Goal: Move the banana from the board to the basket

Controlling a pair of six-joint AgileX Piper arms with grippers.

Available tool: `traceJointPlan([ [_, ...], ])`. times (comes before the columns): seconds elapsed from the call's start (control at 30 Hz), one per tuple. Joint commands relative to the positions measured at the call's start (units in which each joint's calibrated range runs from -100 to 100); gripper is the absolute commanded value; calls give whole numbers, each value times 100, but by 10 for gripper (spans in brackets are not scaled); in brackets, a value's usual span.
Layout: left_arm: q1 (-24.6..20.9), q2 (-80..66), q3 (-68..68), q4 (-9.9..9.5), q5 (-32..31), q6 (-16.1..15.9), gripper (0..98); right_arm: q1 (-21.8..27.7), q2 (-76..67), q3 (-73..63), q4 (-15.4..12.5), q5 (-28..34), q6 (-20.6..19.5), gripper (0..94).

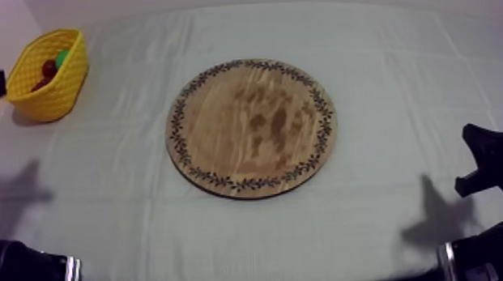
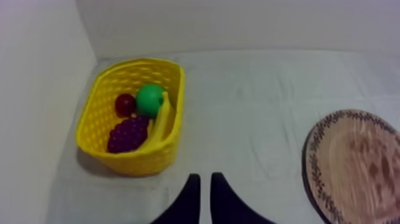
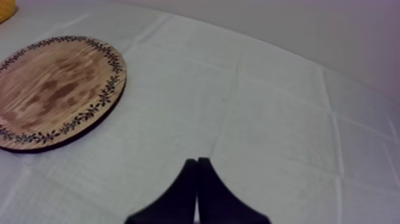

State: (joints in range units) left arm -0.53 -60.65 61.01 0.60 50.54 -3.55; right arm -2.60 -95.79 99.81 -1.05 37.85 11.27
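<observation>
Plain pale walls point(image 2: 238, 24) close in the surface point(image 1: 398, 79) along its far edge and its left edge. A grey-white cloth point(image 3: 280, 119), creased into a grid of fold lines, covers the surface.

The left end effector point(image 2: 205, 176) hangs over the cloth just in front of the yellow basket point(image 2: 89, 119). Its two black fingers are spread by a narrow gap, with nothing between them and nothing touching them. The right end effector point(image 3: 197, 159) is over bare cloth near the right edge of the surface. Its fingers are pressed together into a thin wedge and hold nothing.

The yellow basket stands at the far left corner of the surface. The banana point(image 2: 162, 119) lies inside it, leaning along the basket wall that faces the wooden board point(image 1: 252, 126). Beside the banana in the basket are a round green fruit point(image 2: 150, 99), a small red fruit point(image 2: 125, 104) and a dark bunch of grapes point(image 2: 128, 134). The round wooden board with its patterned rim lies flat at the middle of the surface, well apart from the basket.
</observation>
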Motion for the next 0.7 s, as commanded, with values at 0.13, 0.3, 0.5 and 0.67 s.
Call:
traceJointPlan([
  [0.13, 93, -1424, 1778, 74, -264, 120, 30, -1, 3, -3, 0, -2, 1, 2],
  [0.3, 165, -2276, 2587, 81, -401, 264, 24, -1, 3, -3, 0, -2, 0, 2],
  [0.5, 213, -3114, 3297, 125, -617, 311, 4, -1, 3, -3, 0, -2, -1, 2],
  [0.67, 153, -3548, 3476, 89, -668, 343, 1, -1, 3, -3, 0, -2, -1, 2],
])
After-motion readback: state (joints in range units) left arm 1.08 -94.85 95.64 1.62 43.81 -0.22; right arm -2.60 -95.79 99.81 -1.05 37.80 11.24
